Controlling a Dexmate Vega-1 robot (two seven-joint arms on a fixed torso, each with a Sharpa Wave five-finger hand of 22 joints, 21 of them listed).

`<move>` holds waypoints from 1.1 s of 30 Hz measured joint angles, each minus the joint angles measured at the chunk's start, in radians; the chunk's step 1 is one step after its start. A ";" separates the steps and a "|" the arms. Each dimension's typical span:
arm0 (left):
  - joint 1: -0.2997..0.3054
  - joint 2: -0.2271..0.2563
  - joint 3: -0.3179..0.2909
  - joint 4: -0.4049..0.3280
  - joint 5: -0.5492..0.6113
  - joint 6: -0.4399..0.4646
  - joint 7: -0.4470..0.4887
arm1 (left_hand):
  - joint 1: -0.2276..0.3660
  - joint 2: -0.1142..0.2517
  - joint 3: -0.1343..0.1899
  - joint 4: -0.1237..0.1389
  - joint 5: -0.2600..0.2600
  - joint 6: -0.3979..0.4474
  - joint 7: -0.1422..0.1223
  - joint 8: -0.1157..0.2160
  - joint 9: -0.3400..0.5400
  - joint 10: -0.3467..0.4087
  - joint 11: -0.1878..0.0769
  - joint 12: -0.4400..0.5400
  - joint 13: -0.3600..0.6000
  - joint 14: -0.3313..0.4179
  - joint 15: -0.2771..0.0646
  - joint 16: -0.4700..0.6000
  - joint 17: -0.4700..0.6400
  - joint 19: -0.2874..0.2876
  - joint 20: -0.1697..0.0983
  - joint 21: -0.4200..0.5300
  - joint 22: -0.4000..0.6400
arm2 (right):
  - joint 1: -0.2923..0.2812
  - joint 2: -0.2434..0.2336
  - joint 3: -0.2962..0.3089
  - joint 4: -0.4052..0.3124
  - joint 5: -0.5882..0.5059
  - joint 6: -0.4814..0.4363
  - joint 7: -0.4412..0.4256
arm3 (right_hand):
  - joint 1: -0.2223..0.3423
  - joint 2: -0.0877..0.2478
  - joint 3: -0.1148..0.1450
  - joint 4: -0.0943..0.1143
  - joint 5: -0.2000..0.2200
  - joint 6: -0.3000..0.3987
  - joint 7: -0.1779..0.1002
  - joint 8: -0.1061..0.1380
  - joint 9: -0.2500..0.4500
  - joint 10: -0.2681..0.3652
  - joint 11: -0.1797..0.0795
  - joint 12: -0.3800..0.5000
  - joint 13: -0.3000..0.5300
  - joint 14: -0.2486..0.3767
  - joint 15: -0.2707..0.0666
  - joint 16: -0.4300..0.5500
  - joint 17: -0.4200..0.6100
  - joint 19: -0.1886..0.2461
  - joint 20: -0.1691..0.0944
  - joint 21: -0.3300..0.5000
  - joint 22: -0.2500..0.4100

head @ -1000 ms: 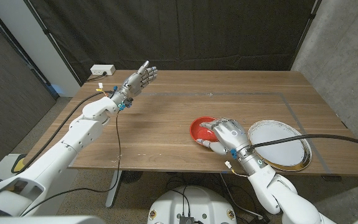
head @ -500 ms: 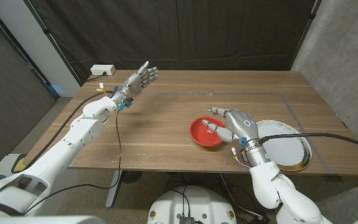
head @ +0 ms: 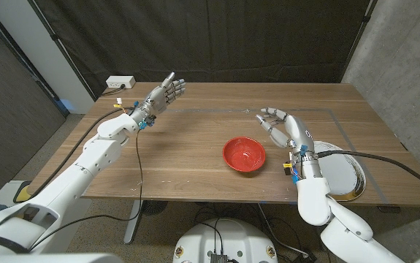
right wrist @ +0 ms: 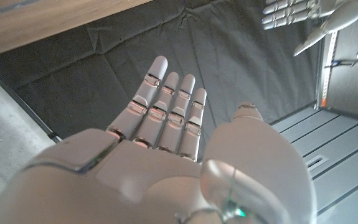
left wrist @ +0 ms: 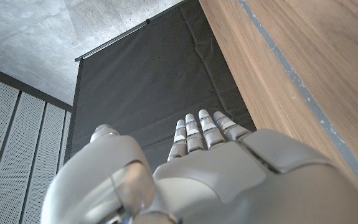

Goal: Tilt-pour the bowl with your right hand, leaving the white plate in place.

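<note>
- The red bowl point(head: 244, 154) sits upright on the counter point(head: 188, 146), free of any grip.
- The white plate point(head: 341, 174) lies nearby.
- The right hand point(head: 283, 126) hovers above, fingers loosely apart, empty; a careless reach could nudge the plate.
- The left hand point(head: 164, 93) is raised, spread, empty.

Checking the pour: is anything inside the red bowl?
The red bowl stands upright on the table, and its inside looks bare red. The right robot hand is raised clear of it, so nothing covers it.
</note>
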 measured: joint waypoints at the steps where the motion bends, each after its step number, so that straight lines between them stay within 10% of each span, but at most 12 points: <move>1: 0.000 -0.001 -0.001 0.003 0.000 0.000 0.000 | 0.000 0.000 0.000 0.000 0.000 0.000 0.000 0.000 0.000 0.000 0.000 0.000 0.000 0.000 0.000 0.000 0.000 0.000 0.000 0.000 0.000 | 0.000 0.000 0.000 0.000 0.029 0.010 0.005 | -0.006 -0.002 0.000 0.000 -0.005 -0.009 0.002 0.000 -0.001 -0.006 0.005 0.000 -0.003 -0.007 0.002 0.000 -0.001 0.000 0.000 -0.005 0.000; 33: 0.031 -0.006 -0.054 0.028 -0.032 -0.060 0.004 | 0.000 0.000 -0.015 0.004 0.000 0.000 0.000 0.000 0.000 -0.025 -0.008 -0.011 0.000 -0.023 0.005 -0.004 0.002 -0.004 0.004 0.000 0.000 | 0.212 0.012 0.103 0.299 0.908 0.259 0.394 | -0.127 -0.032 -0.051 0.040 -0.039 -0.068 0.074 -0.007 -0.018 -0.081 0.040 -0.003 -0.050 -0.087 0.016 0.004 -0.029 -0.044 0.005 -0.077 0.000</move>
